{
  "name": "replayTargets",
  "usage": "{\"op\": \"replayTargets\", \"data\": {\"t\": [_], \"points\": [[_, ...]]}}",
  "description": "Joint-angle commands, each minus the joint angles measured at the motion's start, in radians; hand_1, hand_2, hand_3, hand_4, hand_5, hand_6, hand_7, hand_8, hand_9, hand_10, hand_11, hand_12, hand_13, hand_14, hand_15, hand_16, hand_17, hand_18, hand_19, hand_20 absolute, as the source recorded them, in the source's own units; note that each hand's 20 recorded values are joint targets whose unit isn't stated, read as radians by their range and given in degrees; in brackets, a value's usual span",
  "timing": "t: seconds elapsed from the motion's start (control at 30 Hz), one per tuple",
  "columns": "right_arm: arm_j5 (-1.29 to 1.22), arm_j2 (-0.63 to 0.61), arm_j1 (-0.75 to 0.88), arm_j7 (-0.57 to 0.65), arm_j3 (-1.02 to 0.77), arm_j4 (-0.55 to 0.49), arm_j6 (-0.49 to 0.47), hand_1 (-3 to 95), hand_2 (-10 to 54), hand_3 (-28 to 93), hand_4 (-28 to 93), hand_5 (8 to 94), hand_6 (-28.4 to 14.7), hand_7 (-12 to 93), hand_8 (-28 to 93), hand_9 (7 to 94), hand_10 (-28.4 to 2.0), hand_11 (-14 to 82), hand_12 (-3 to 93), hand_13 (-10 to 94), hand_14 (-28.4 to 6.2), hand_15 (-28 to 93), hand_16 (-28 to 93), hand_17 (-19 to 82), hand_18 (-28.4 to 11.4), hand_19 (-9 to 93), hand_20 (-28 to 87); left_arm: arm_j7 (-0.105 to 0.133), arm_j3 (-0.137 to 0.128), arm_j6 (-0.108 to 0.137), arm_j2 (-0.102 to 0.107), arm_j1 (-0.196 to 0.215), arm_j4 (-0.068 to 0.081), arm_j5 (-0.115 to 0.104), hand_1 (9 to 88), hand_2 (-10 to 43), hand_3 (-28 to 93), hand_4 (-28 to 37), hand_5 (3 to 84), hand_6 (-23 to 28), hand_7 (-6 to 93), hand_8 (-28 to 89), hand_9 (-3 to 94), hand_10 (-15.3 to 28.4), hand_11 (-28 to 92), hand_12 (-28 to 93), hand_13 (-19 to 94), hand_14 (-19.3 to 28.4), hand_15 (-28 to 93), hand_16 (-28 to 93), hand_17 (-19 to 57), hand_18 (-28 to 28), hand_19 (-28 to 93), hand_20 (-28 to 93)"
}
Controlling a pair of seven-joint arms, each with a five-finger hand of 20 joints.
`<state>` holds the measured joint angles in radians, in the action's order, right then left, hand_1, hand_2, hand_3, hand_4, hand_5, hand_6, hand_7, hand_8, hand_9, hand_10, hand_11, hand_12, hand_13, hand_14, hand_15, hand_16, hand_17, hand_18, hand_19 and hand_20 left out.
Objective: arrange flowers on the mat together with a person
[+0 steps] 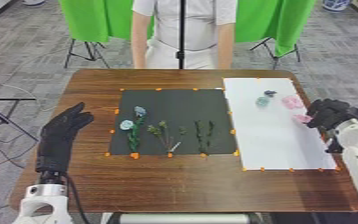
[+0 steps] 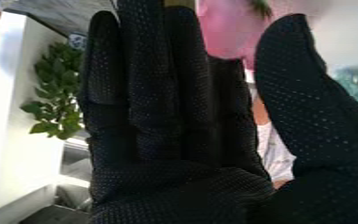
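Plainly released, straight-fingered: left hand (image 1: 58, 137) over the table (image 1: 180, 187), right hand (image 1: 330, 112) near a pink flower (image 1: 301, 118).

A flat black rectangular mat (image 1: 171, 105) bears green-stemmed pale blue flowers (image 1: 127, 125) on its left, a branching green sprig (image 1: 164, 132) near its middle and slim dark green leafy stems (image 1: 202, 137) on its right, all roughly lengthwise. On the white rectangular sheet (image 1: 278, 145) lie a small dark blue bloom (image 1: 270, 93), a pale teal bloom (image 1: 262, 101) and two soft pink blooms (image 1: 293, 102)
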<state>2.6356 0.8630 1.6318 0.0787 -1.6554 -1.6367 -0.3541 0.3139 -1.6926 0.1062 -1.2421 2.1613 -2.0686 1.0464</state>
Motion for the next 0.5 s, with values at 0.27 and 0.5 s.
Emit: {"op": "replayTargets", "data": {"t": [0.27,0.5], "points": [[0.013,0.012,0.011,-0.013,0.08,0.072,0.242,62.2,-9.5,55,-27,78.4,4.2,23,1,93.0,-6.9,6.8,28.4,93,-2.9,27,25,65,-9.4,66,38,-0.005,-0.001,0.002,-0.001,-0.001,0.003,0.004,25.5,-1.2,64,-18.6,47.0,3.8,13.7,-6,46.8,13.5,22,16,38,17.3,18,4,5.7,13.0,10,18],[-0.014,-0.054,0.06,0.05,0.033,-0.097,0.213,64.3,-9.5,55,-28,82.3,3.5,23,2,93.7,-6.5,12.9,26.8,94,-2.4,36,20,69,-8.3,71,37,-0.011,-0.007,-0.002,0.007,0.007,0.0,0.004,25.5,-1.2,64,-18.6,47.0,3.8,13.8,-6,46.8,13.5,22,16,38,17.2,18,4,5.6,13.1,10,18]]}}
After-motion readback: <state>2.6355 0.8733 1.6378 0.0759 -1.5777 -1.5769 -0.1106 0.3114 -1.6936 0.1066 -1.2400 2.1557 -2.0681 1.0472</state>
